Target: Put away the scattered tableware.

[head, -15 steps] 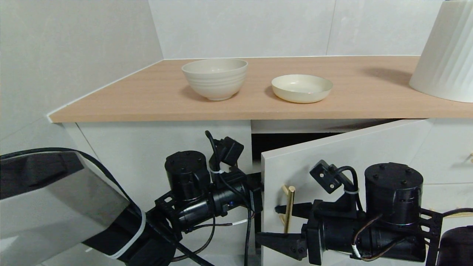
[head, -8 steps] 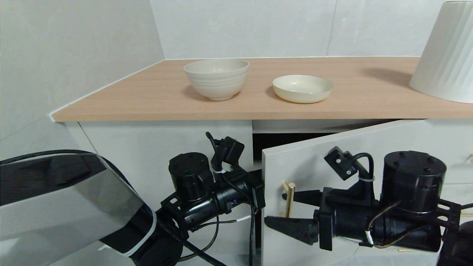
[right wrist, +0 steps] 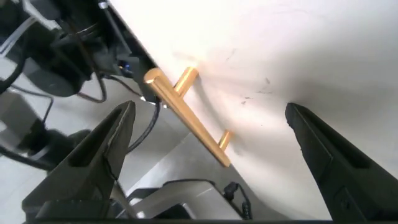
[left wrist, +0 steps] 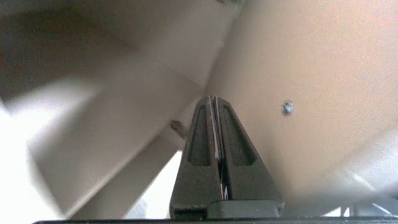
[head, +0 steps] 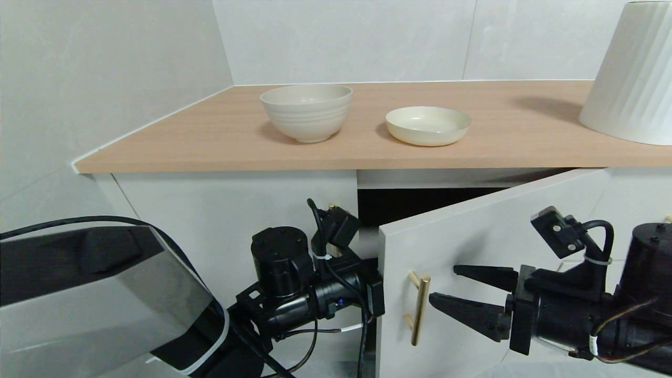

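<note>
Ribbed bowl [head: 306, 112], shallow dish [head: 428, 125] sat on woodgrain surface [head: 210, 142], right pincer [head: 444, 284] gaped beside brass bar handle [head: 418, 308], left pincer [left wrist: 213, 106] closed.

Left gripper [left wrist: 214, 104] is pressed closed, while right gripper [head: 443, 284] gapes wide, held level.

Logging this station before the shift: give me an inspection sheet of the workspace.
Surface: wooden counter, level, bare around the dishes.
Job's things: bowl and shallow dish, upright on the counter, apart.
Clutter: white ribbed shade at the counter's right end.
Hands: left hand shut, at the door's open edge; right hand open, pointing at the gold handle.
Cables: black cable looped over the left wrist.
Surroundings: cabinet door ajar; tiled wall.
</note>
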Motion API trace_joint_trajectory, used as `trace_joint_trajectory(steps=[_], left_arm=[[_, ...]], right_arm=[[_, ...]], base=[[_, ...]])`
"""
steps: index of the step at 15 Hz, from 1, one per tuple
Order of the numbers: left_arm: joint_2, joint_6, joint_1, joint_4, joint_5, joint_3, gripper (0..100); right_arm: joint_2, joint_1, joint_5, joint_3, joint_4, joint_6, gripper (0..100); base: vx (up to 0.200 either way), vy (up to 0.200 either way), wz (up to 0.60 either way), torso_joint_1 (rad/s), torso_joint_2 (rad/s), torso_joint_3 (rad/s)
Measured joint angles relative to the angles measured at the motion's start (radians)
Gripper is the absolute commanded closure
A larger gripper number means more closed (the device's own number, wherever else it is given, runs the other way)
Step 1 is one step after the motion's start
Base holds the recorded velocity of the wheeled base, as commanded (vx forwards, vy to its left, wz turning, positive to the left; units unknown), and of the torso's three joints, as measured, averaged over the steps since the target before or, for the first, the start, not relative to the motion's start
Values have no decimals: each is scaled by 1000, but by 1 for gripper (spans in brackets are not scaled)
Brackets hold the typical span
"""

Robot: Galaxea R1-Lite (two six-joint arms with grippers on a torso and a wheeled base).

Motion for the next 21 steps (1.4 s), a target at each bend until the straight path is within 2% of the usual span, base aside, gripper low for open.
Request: trace_joint_trajectory(steps=[3, 5, 11, 16, 21], left_arm=[[9, -1, -5, 1, -9, -5, 100], [14, -1, 1, -4, 5, -3, 100], [20, -1, -21, -6, 17, -9, 100], [77, 0, -26, -5, 18, -70, 100], [79, -2, -25, 10, 20, -79, 100]], right_arm=[[-73, -4, -19, 69, -8, -2, 0], [-106, -2, -15, 87, -3, -1, 0], [-167, -1, -8, 91, 6, 0, 0], [-200, -1, -5, 80, 11, 0, 0], [-269, -10, -7, 30, 105, 0, 0]], base=[[0, 0, 0, 0, 0, 0], [0, 0, 0, 0, 0, 0], [-200, 0, 0, 5, 2, -1], [0, 0, 0, 0, 0, 0], [0, 0, 0, 0, 0, 0]])
